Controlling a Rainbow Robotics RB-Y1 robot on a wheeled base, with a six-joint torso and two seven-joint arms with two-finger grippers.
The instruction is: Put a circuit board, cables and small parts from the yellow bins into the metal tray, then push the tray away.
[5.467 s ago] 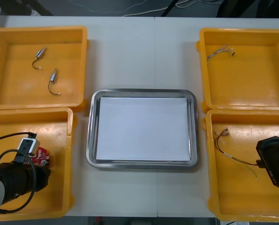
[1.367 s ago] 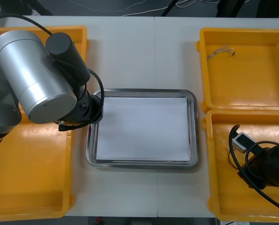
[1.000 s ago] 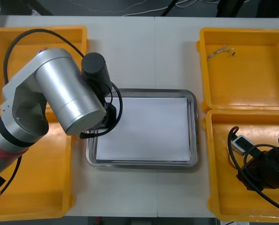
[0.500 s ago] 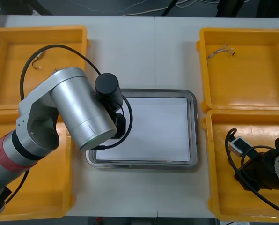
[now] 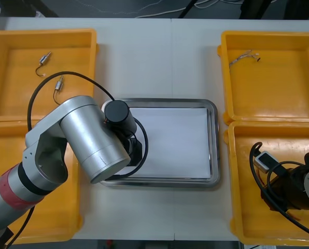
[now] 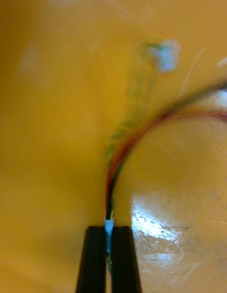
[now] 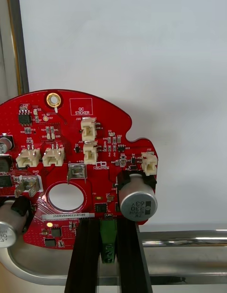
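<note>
Evidently the left gripper [image 7: 108, 223] is clamped on the edge of the red circuit board [image 7: 80, 165], holding it over the left side of the metal tray [image 5: 159, 102], probably for release, while the right gripper [image 6: 109, 229], in the near yellow bin [image 5: 248, 220] right of the tray, pinches a red and black cable [image 6: 137, 137], probably to lift it out.

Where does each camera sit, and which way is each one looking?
Front view: above the arms, looking down at the table; both arms show, left arm over the metal tray.
Left wrist view: on the left wrist, facing the tray's white inside; left gripper holds the circuit board.
Right wrist view: on the right wrist, facing a yellow bin floor; right gripper pinches a cable.
Shared: the tray, in front and left wrist views.
</note>
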